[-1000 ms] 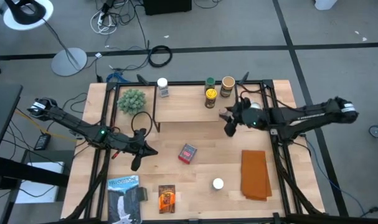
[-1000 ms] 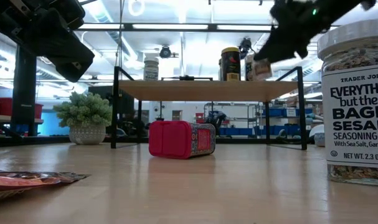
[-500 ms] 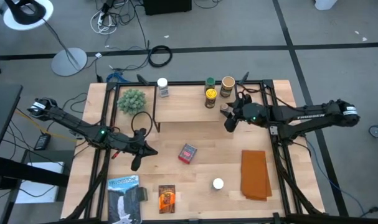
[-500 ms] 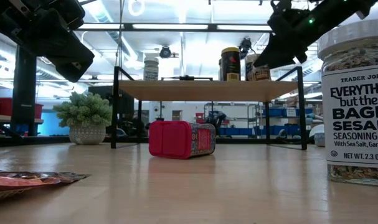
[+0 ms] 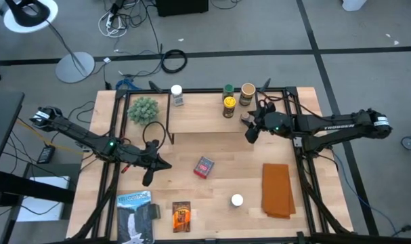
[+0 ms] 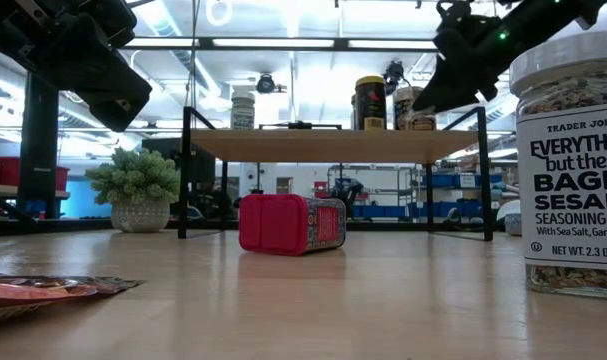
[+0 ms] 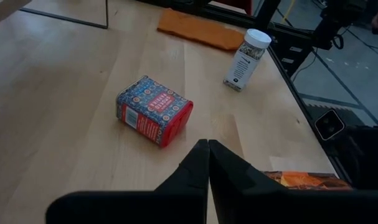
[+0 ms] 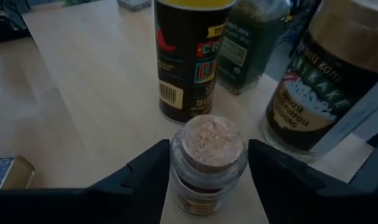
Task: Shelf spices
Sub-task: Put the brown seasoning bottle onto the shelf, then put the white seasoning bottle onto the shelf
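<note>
Left arm is parked over the bench (image 5: 185,159) around 9 o'clock, with the left end effector (image 5: 146,178) hanging above bare wood, fingers pressed together and holding nothing. At 7 o'clock near the front edge there's the blue-and-white flat package (image 5: 135,215), and just right of it the orange-brown packet (image 5: 181,215). Little potted plant (image 5: 143,109) sits at 11 o'clock, just left of the shelf (image 5: 198,118).

On the shelf, the white-lidded jar (image 5: 177,95) stands near the left end of its back edge. Roughly dead centre of the bench the red box (image 5: 204,167) lies on its side, nothing touching it. The seasoning jar (image 5: 237,200) with a white cap stands on the bench at 5 o'clock, not shelved yet.

Toward the shelf's right end there are 3 containers bunched together: green-lidded jar (image 5: 228,89), yellow-lidded jar (image 5: 229,106) and tan-lidded jar (image 5: 247,93). The right end effector (image 5: 248,126) is at about 1 o'clock, at that right end of the shelf. In its wrist cam the fingers (image 8: 145,177) stand apart on either side of a small cork-topped jar (image 8: 207,163) that's upright on the shelf board, with a visible gap each side, so it's open and not gripping. Folded orange cloth (image 5: 277,190) lies at 4 o'clock.
</note>
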Available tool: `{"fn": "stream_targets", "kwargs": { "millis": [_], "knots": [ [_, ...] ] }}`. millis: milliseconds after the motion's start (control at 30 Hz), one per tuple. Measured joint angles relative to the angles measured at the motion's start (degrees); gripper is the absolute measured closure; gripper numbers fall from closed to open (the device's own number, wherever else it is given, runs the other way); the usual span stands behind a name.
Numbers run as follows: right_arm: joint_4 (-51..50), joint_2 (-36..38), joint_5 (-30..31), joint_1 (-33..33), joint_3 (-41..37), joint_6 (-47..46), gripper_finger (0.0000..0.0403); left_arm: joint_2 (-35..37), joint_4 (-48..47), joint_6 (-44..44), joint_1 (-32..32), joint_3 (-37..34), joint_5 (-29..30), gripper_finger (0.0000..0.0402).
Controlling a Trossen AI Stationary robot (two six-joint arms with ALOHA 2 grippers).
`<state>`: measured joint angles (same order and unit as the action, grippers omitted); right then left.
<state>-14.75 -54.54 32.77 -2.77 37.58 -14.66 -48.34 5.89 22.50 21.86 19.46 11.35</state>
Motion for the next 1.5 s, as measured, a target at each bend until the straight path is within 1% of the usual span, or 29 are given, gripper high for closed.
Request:
{"fn": "stream_targets", "kwargs": {
  "millis": [267, 533, 867, 1000, 1233, 1500],
  "knots": [
    [0.07, 2.49, 0.85, -0.07, 0.00, 1.34, 0.0177, 0.00, -0.04, 0.02, -0.01, 0.00, 0.00, 0.0387],
    [0.10, 4.44, 0.83, -0.06, 0.00, 1.80, 0.0177, 0.00, -0.05, 0.28, -0.01, 0.00, 0.00, 0.0387],
    [6.12, 9.47, 1.07, -0.06, 0.00, 6.28, 0.0172, 0.00, 0.69, 0.35, -0.01, 0.00, -0.02, 0.0387],
    [6.35, 11.50, 2.01, -0.04, 0.00, 6.87, 0.0173, 0.00, 0.64, 0.35, -0.02, 0.00, -0.02, 0.0387],
    [6.30, 12.72, 1.43, 2.76, 0.01, 5.79, 0.0174, 0.00, 0.64, 0.35, -0.01, 0.00, -0.02, 0.0387],
    [6.31, 12.59, 2.12, 9.04, 0.02, 4.03, 0.0174, 0.00, 0.64, 2.42, 0.00, 0.00, -0.02, 0.0387]
  ]
}}
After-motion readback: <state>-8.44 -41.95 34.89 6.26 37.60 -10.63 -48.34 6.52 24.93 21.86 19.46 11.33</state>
